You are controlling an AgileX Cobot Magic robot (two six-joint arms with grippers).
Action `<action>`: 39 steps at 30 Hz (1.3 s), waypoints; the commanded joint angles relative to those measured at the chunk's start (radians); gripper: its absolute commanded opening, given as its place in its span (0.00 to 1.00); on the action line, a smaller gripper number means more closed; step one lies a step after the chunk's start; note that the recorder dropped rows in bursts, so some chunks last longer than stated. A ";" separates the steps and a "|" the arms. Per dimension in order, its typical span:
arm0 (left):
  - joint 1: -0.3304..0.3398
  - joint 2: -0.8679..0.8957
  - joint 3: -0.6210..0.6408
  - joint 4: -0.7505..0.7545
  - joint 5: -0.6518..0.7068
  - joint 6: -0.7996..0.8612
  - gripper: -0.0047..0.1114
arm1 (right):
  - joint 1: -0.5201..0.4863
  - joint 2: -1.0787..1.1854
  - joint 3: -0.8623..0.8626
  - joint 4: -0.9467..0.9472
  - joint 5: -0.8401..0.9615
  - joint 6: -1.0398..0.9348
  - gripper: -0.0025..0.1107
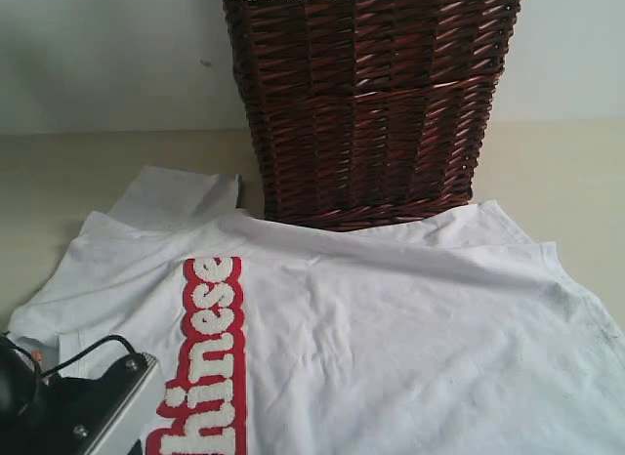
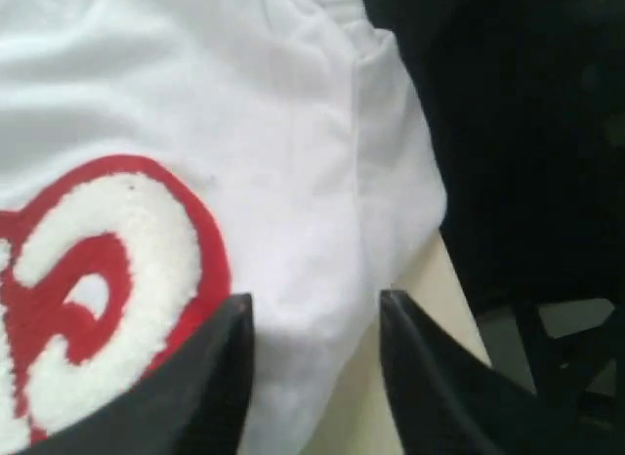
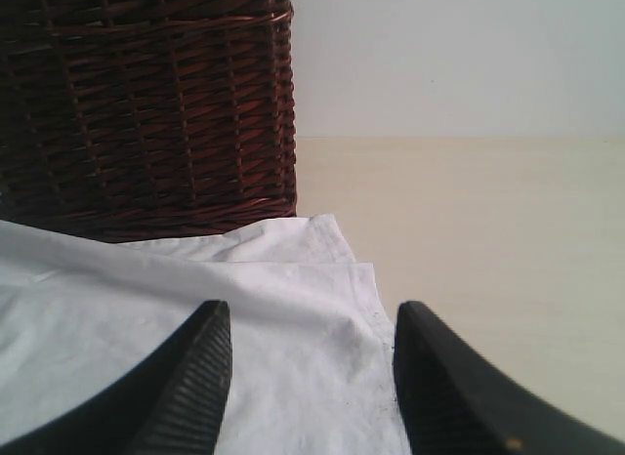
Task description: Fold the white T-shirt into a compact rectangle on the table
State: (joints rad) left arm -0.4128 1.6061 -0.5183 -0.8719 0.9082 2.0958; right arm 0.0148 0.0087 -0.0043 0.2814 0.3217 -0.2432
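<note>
On the table point(image 1: 557, 162), just beside the wicker basket point(image 1: 371, 103), the white T-shirt point(image 1: 391, 318) lies spread, its red-outlined lettering toward the left. I read the left gripper point(image 2: 314, 377) as jaws apart over a shirt edge near the lettering, nothing pinched. Right gripper point(image 3: 312, 377): jaws apart, empty, over the shirt's corner.

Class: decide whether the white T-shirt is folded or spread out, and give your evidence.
Spread out. The white T-shirt lies wide across the table, lettering exposed, a sleeve sticking out beside the basket.
</note>
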 commanded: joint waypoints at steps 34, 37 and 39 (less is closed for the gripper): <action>0.015 0.097 -0.280 0.124 0.120 -0.025 0.04 | -0.003 0.002 0.004 0.001 -0.009 -0.009 0.47; 0.021 0.116 -0.340 0.124 0.124 -0.013 0.04 | -0.003 0.002 0.004 0.001 -0.009 -0.009 0.47; 0.021 0.143 -0.375 0.113 0.124 0.002 0.04 | -0.003 0.002 0.004 0.001 -0.009 -0.009 0.47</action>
State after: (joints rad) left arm -0.3962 1.7220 -0.8485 -0.7436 1.0159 2.0838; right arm 0.0148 0.0087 -0.0043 0.2814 0.3217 -0.2432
